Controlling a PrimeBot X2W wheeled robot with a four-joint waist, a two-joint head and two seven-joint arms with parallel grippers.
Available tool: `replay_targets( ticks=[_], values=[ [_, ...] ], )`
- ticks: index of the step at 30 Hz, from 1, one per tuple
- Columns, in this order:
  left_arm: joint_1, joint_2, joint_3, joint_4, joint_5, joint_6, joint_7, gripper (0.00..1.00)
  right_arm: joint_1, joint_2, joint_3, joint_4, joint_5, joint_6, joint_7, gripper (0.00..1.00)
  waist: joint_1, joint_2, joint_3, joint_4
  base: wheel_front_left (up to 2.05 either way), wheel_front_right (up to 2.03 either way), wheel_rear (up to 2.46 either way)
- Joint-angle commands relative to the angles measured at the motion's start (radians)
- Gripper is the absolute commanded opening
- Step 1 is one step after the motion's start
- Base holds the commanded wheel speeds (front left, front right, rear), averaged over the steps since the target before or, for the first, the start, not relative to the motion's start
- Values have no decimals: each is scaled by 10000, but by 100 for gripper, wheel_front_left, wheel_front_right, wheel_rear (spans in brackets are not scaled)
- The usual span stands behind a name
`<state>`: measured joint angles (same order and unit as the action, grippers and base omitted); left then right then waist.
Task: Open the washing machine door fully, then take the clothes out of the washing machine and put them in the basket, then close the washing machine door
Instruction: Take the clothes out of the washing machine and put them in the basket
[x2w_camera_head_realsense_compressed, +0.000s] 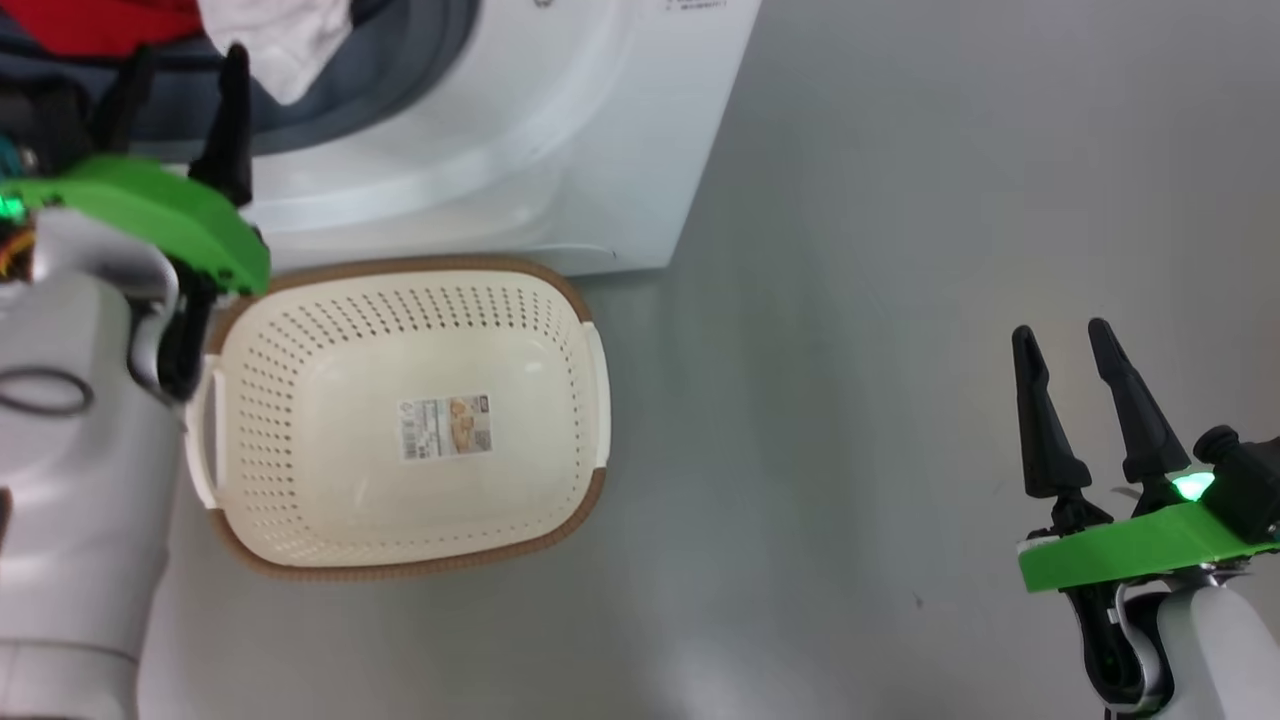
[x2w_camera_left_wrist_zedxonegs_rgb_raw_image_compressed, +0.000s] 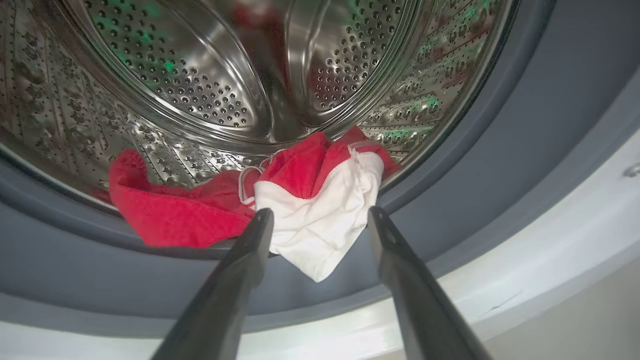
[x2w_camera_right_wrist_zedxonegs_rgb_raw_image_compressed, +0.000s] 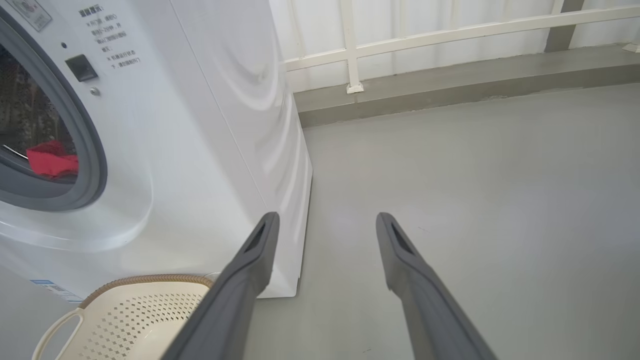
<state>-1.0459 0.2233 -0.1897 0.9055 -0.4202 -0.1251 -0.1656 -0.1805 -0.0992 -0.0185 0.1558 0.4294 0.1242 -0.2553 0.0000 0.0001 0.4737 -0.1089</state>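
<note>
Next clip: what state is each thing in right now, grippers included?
washing machine: opening uncovered, clothes inside.
red garment: crumpled at the front edge, on the seal.
white cloth: hanging over the seal, between the left gripper's fingers, not pinched.
basket: upright on the floor before the machine, empty.
left gripper: open, at the opening.
right gripper: open, empty, above the floor.
</note>
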Motion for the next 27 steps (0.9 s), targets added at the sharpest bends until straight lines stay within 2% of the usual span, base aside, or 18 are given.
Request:
replay_targets(
  ticks=[1,12,27],
  values=[
    [-369,509,49,1,-134,-56,89,100,-132,-60,218,-275,-13,65,-65,100,0,-1,463,-243,0,0,0],
    [-2225,833,-1420,1466,-783,-56,1032,100,-584,21,454,-418,-8,65,-65,100,0,-1,1190,-559,0,0,0],
    [-3339,1251,-2346,2630,-1213,-56,607,100,-902,44,719,-661,56,65,-65,100,0,-1,1789,-1008,0,0,0]
  ],
)
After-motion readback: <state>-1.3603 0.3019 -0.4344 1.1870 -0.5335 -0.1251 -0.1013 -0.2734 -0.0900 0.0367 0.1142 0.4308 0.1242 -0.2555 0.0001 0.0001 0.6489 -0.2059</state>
